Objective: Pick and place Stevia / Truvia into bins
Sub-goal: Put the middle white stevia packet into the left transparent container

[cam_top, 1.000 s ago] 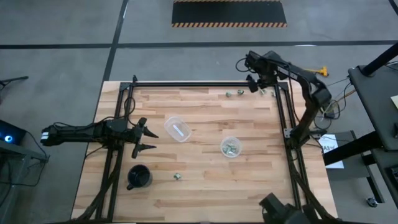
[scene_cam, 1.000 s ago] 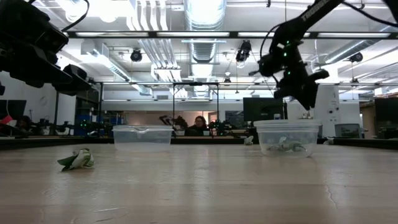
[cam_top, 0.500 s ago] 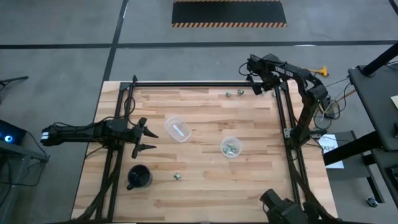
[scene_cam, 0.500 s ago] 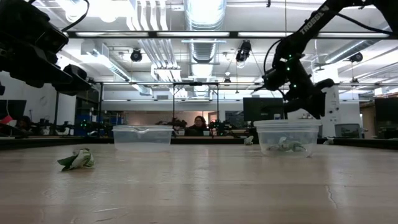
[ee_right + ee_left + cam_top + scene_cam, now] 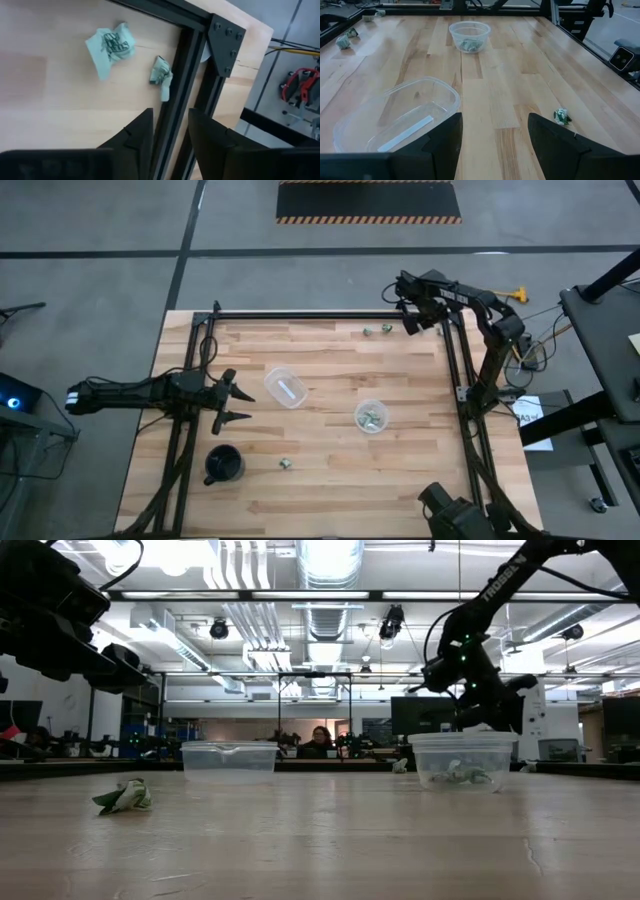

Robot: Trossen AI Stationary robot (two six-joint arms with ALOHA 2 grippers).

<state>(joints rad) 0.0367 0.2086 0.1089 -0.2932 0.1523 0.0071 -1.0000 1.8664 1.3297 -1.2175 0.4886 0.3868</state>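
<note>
Two crumpled green-and-white Stevia packets [image 5: 111, 47] [image 5: 161, 75] lie at the table's far right corner, the second against a black frame rail [image 5: 175, 125]. My right gripper [image 5: 170, 137] hovers open just above them, its fingers over the rail, touching nothing. Another packet [image 5: 286, 464] lies near the front. One clear bin [image 5: 371, 416] holds several packets. The other bin [image 5: 286, 387] holds a white strip. My left gripper [image 5: 235, 402] waits open at the left, beside that bin.
A black cup [image 5: 224, 465] stands near the front left. Black frame rails [image 5: 452, 360] run along the table's left, right and far sides. Mostly bare wood lies between the bins and the front edge. A person [image 5: 321, 740] sits far off in the room behind.
My right gripper has sunk toward the table's far right corner, coming down behind the bin with packets in the low view. The packets and bins have stayed where they were.
</note>
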